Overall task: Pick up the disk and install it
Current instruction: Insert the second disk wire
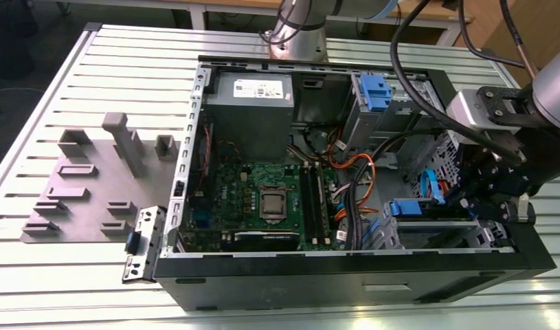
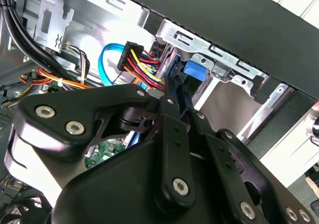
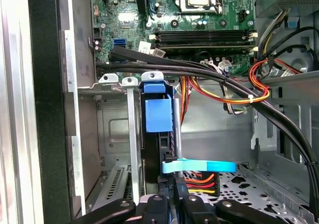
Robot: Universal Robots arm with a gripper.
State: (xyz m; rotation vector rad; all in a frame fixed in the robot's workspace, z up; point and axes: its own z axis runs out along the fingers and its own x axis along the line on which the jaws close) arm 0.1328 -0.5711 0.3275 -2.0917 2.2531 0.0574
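Mostly hidden: disk (image 3: 158, 115) standing edge-on in its bay, lower end behind gripper (image 3: 175, 200) at frame bottom.

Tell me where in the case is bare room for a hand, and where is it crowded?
Bare room: the grey floor between the disk in its bay and the perforated wall. Also the gap between the board and the power supply. Crowded: the cables beside the board, and the bay, where the gripper sits.

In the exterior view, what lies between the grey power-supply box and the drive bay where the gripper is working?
In the exterior view, orange and black cables run from below the power-supply box to the drive bay beside the gripper.
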